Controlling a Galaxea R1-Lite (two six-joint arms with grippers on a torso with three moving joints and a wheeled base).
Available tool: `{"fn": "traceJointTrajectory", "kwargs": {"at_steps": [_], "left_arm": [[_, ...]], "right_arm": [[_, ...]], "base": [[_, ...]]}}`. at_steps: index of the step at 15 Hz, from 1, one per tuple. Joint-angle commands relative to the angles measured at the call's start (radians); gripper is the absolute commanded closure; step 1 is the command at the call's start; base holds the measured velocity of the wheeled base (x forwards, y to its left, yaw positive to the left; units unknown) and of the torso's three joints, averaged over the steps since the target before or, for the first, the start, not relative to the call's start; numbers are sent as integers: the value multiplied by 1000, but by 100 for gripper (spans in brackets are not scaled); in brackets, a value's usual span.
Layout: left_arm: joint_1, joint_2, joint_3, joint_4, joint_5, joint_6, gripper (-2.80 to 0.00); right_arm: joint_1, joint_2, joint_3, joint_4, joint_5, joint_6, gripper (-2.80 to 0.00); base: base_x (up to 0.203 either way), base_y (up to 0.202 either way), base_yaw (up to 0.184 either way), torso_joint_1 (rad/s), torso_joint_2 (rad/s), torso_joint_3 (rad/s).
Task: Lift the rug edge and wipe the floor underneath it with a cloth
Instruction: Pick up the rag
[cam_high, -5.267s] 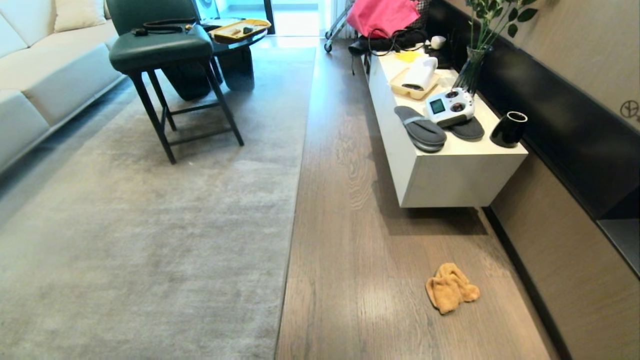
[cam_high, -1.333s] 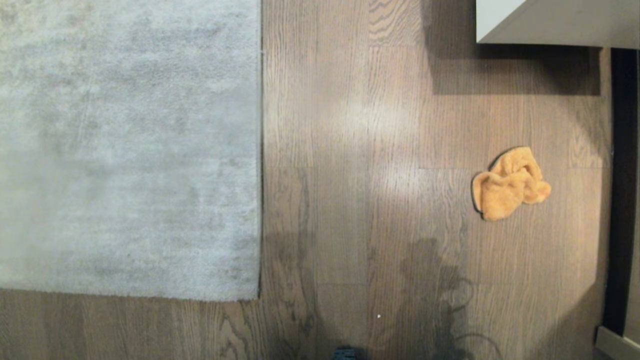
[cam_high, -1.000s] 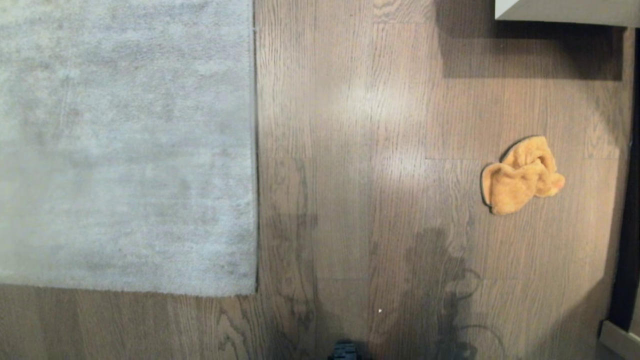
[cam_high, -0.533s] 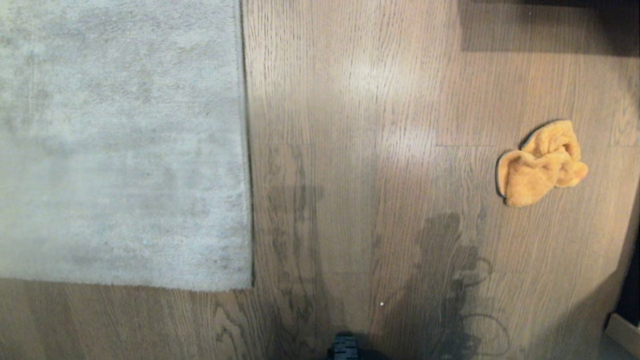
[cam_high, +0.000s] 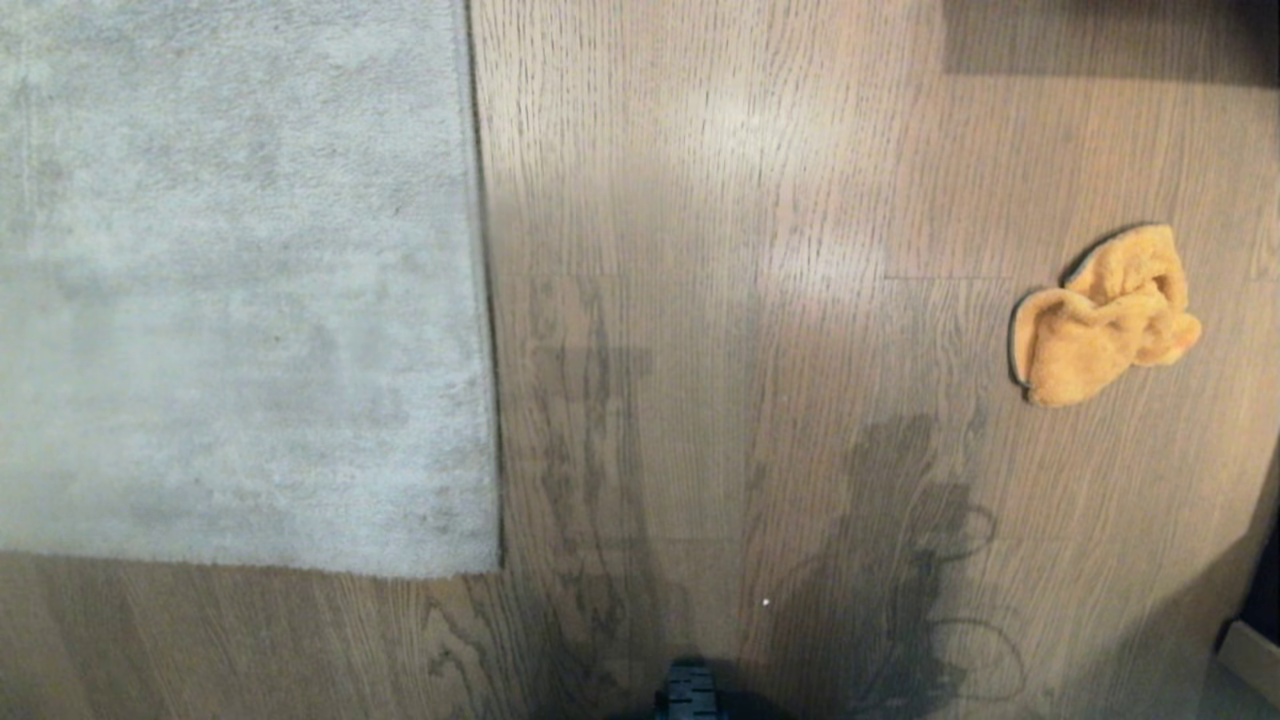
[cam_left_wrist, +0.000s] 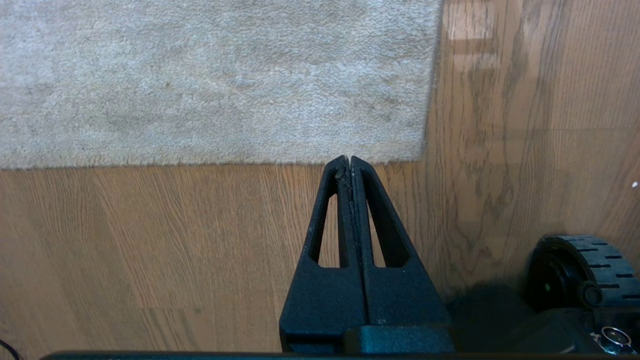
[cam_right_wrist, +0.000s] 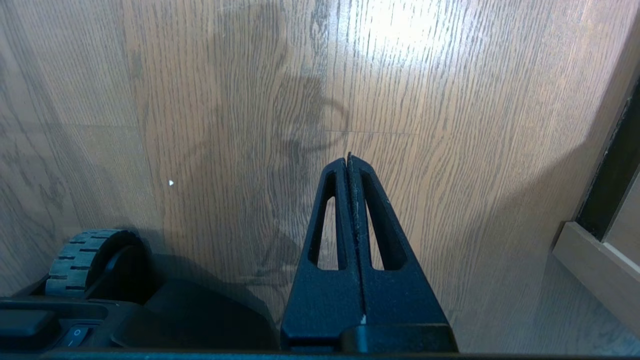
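Head view is showing the cloth (cam_high: 1105, 318) lying untouched, rug edge (cam_high: 484, 300) flat; both grippers are hanging clenched, empty

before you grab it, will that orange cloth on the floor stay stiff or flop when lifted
Probably floppy: the cloth lies crumpled in soft folds. It looks fuzzy and thin, so likely light. On the glossy floor it may slide if pushed.

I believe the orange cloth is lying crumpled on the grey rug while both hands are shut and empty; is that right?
Not quite: the cloth lies crumpled on the bare wood floor, well apart from the rug, as the head view shows. The left hand and right hand are indeed shut and empty.
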Motion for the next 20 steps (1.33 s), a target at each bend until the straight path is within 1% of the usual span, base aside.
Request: {"fn": "traceJointTrajectory", "kwargs": {"at_steps": [1, 20], "left_arm": [[-1, 0, 0, 2, -2, 0, 0], [-1, 0, 0, 0, 0, 2, 0]], "right_arm": [[0, 0, 0, 0, 1, -1, 0], [0, 0, 0, 0, 1, -1, 0]], "base": [[0, 0, 0, 0, 0, 0], [0, 0, 0, 0, 0, 0]]}}
